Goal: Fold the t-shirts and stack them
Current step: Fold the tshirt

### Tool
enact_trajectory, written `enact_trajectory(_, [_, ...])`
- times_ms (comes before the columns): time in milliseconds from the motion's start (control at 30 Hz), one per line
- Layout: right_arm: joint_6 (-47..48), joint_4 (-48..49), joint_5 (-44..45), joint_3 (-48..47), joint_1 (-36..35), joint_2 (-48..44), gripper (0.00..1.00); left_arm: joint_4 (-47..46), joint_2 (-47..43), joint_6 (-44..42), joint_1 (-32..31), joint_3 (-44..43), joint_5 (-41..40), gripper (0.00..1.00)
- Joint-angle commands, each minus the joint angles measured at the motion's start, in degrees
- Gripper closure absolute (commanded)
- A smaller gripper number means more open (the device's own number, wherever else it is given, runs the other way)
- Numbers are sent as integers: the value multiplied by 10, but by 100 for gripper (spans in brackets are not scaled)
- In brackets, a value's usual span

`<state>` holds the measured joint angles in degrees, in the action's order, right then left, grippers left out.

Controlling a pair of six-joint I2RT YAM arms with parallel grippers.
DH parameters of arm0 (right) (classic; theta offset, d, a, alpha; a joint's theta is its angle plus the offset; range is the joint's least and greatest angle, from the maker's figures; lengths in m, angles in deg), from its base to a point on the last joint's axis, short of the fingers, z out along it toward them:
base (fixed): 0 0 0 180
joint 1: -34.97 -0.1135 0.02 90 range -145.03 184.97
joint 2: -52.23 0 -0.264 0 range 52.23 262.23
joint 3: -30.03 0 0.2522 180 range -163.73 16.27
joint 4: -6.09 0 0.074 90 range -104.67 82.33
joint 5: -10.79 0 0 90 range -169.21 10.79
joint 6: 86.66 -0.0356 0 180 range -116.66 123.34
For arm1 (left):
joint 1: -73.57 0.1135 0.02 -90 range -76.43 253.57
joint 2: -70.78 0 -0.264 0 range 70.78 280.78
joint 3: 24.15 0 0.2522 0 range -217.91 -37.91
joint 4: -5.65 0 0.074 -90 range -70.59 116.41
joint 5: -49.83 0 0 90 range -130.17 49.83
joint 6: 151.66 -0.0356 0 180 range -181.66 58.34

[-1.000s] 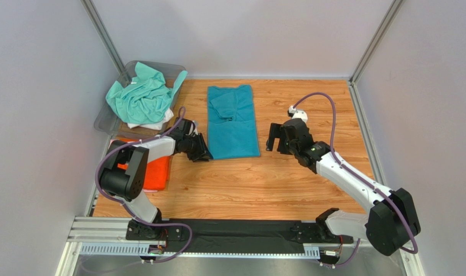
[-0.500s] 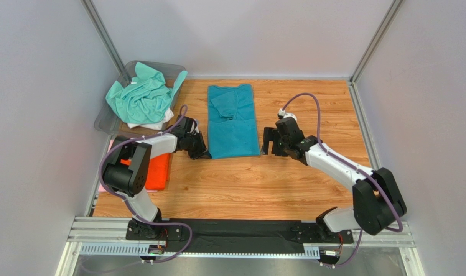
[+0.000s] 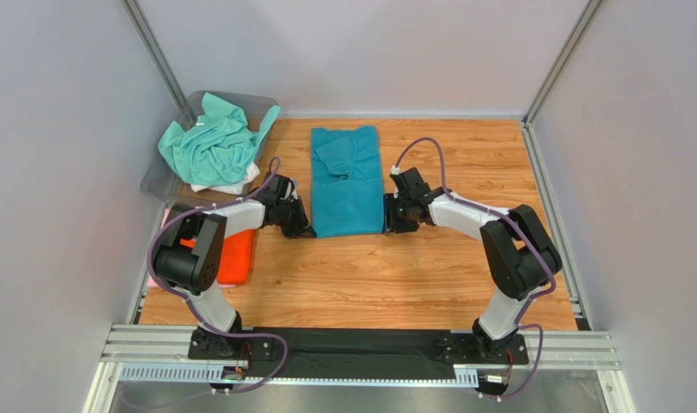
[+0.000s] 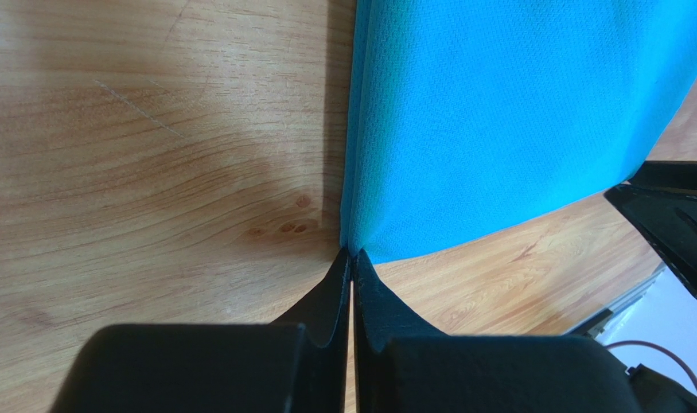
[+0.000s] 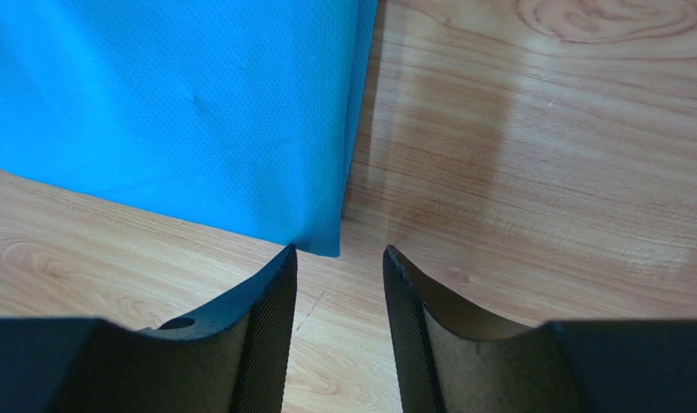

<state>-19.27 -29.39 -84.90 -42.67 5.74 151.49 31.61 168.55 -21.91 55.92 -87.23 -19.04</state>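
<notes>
Left gripper [image 4: 352, 255] pressed tight, pinching the near left corner of the teal-blue t-shirt [image 3: 348, 185]; shirt lies flat as a long folded strip mid-table [image 3: 412, 275]; right gripper [image 5: 340, 251] low at the near right corner, jaws part spread, cloth just ahead, not gripped.

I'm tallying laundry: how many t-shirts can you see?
5: teal-blue one flat mid-table, mint-green one heaped in the bin, white one under it, orange one at the left edge, pale pink sliver beneath it. More may be hidden.
</notes>
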Motion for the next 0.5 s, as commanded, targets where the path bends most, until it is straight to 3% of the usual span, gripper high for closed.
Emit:
enact_trajectory(0, [8, 27, -9, -14, 3, 11, 58, 26, -9, -17, 0, 9, -43, 100])
enact_trajectory(200, [1, 72, -35, 8, 3, 25, 72, 15, -14, -23, 0, 13, -30, 100])
enact_trajectory(333, [-4, 72, -53, 13, 3, 31, 99, -4, -28, -16, 0, 29, -28, 100])
enact_trajectory(467, [-14, 64, -100, 30, 3, 10, 100, -18, -57, -11, 0, 51, -20, 100])
